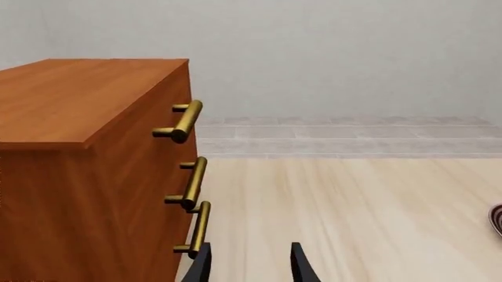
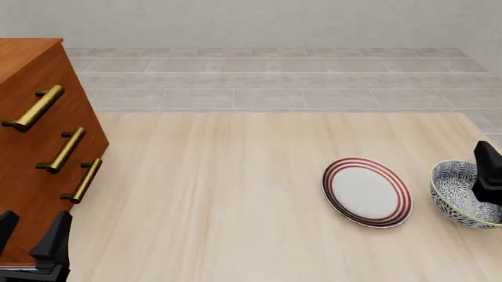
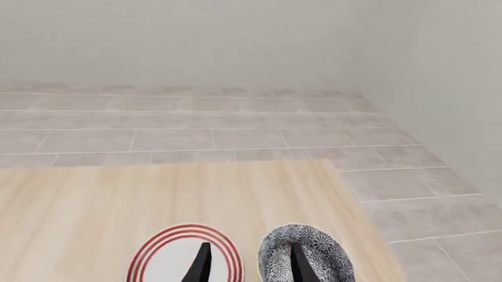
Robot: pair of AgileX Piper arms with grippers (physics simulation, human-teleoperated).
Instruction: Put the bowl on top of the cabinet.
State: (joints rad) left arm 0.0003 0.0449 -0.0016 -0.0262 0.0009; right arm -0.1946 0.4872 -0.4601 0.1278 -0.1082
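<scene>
Nearby, plate (image 2: pixel 367 191) sits beside bowl (image 2: pixel 462 193), well apart from cabinet (image 2: pixel 35 147).

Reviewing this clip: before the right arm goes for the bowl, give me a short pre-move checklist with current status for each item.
1. Bowl upright on the table: ok.
2. Right gripper open: ok.
3. Fingers straddle the bowl's rim: cannot tell.
4. Plate apart from the bowl: ok, narrow gap.
5. Cabinet top free: ok on the part that shows.
6. Left gripper open, beside the cabinet, holding nothing: ok.
</scene>
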